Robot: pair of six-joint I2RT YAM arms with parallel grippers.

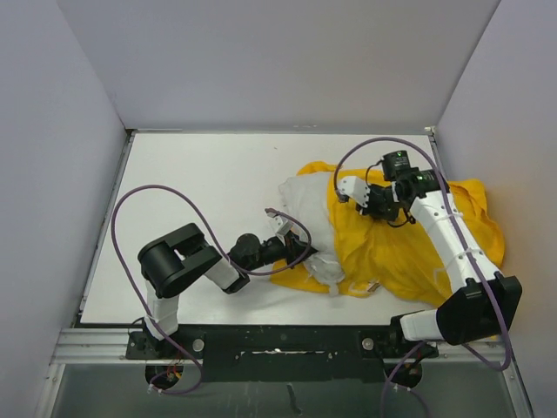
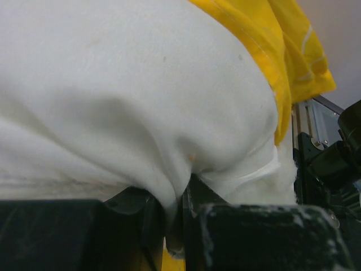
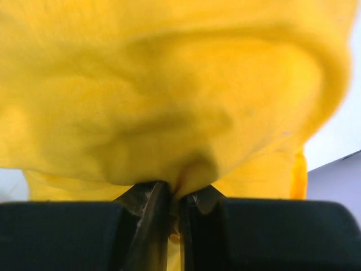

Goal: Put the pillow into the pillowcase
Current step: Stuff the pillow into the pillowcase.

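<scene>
pillow partly in pillowcase, both pinched

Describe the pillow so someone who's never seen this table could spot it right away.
On the white table, find the cloth heap right of centre. The soft, plump white fabric pillow pokes out toward the table's middle, partly covered by the bright yellow fabric pillowcase; it is the only white cloth.

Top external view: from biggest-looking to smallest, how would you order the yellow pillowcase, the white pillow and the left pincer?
1. pillowcase: the widest spread of cloth.
2. pillow: smaller as seen, but yellow cloth covers part of it, so its full size is hidden.
3. left pincer: clearly the smallest, nipping the pillow's edge.
</scene>
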